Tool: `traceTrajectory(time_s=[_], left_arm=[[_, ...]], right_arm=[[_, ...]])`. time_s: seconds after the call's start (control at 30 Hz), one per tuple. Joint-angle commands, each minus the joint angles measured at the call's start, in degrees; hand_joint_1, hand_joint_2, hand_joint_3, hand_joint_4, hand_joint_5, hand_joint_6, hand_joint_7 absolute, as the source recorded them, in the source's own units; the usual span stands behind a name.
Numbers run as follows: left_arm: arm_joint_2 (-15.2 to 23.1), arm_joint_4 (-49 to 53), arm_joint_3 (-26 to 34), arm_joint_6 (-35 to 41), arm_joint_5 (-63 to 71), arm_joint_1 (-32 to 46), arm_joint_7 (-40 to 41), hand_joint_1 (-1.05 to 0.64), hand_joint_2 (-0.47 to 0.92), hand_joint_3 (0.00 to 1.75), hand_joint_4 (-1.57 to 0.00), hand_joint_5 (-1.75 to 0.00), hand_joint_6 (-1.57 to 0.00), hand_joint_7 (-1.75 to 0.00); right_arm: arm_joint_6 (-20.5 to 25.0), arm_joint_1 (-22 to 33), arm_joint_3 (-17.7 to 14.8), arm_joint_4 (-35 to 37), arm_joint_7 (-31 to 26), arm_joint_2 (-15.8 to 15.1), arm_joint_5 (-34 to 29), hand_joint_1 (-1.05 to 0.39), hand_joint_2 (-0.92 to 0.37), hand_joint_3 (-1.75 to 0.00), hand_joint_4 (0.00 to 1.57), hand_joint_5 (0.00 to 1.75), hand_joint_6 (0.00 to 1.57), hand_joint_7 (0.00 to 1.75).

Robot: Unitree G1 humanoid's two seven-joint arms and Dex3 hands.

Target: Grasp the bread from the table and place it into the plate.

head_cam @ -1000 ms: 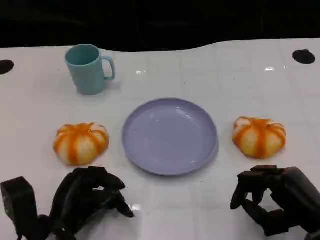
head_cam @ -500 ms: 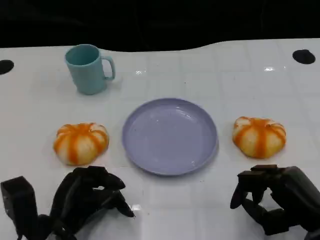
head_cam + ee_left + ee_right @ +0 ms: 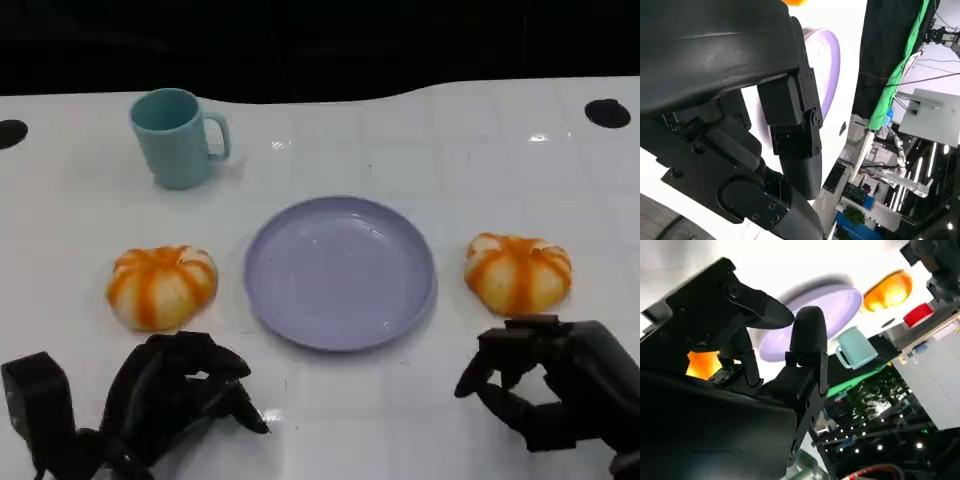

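Note:
Two orange-striped round breads lie on the white table, one left of the plate and one right of it. Between them sits the lavender plate, with nothing in it. My right hand hovers just in front of the right bread, fingers bent and apart, holding nothing. In the right wrist view that bread glows orange close behind the fingers, with the plate beyond. My left hand hovers near the table's front edge, in front of the left bread, loosely bent and holding nothing.
A teal mug stands at the back left, handle to the right. Two dark round holes mark the table, one at the far left and one at the far right. Beyond the table's back edge it is black.
My right hand has crept forward, closer to the right bread. The left hand, both breads, plate and mug have not moved.

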Motion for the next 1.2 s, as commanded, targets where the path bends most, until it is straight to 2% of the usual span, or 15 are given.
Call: traceTrajectory(time_s=[0.03,0.17,0.2,0.33,0.43,0.57,0.8,1.03,1.2], left_arm=[[1.28,0.37,0.27,-0.5,0.34,-0.42,-0.31,-1.05,0.7,0.0,-1.57,-0.58,-1.57,-0.21],[1.25,0.45,0.34,-0.43,0.18,-0.47,-0.44,-1.05,0.7,0.0,-1.57,-0.58,-1.57,-0.21],[1.26,0.57,0.36,-0.52,0.19,-0.5,-0.5,-1.05,0.7,0.0,-1.57,-0.58,-1.57,-0.21],[1.23,0.85,0.35,-0.78,0.29,-0.6,-0.44,-1.05,0.7,0.0,-1.57,-0.58,-1.57,-0.21],[1.15,0.7,0.37,-0.39,0.16,-0.6,-0.26,-1.05,0.7,0.0,-1.57,-0.59,-1.57,-0.22],[1.15,0.89,0.29,-0.43,0.33,-0.76,-0.12,-1.05,0.69,0.0,-1.57,-0.59,-1.57,-0.22],[1.02,0.94,0.34,-0.18,0.2,-0.83,-0.03,-1.05,0.69,0.0,-1.57,-0.6,-1.57,-0.22],[0.89,0.75,0.15,-0.24,0.56,-0.86,0.58,-1.05,0.69,0.0,-1.57,-0.6,-1.57,-0.23],[0.92,1.2,0.34,-0.63,0.66,-1.06,0.33,-1.05,0.7,0.0,-1.57,-0.6,-1.57,-0.23]], right_arm=[[2.22,1.31,-1.3,-3.87,-0.02,-1.61,0.08,-0.24,-0.58,-0.68,0.66,1.2,0.8,0.61],[5.79,2.4,-2.02,-8.89,1.18,-3.13,-1.14,-0.3,-0.76,-0.34,0.57,1.01,0.79,0.36],[6.97,2.68,-2.22,-10.33,1.62,-3.62,-1.64,-0.33,-0.82,-0.22,0.51,0.9,0.76,0.26],[10.28,3.26,-2.99,-14.67,3.05,-4.88,-2.24,-0.36,-0.89,-0.06,0.42,0.7,0.69,0.12],[12.99,3.22,-3.69,-17.46,2.66,-5.81,-4.22,-0.37,-0.9,-0.02,0.42,0.56,0.67,0.06],[17.34,3.13,-3.93,-20.4,3.98,-7.14,-6.65,-0.4,-0.91,-0.01,0.37,0.47,0.63,0.01],[28.49,2.27,-3.03,-26.23,10.3,-8.3,-12.03,-0.45,-0.85,0.0,0.19,0.37,0.46,0.0],[35.26,-1.84,0.36,-24.05,11.62,-7.94,-17.23,-0.47,-0.8,0.0,0.1,0.36,0.39,0.0],[38.45,-5.57,4.02,-19.39,11.79,-7.5,-19.92,-0.48,-0.78,0.0,0.04,0.42,0.35,0.0]])
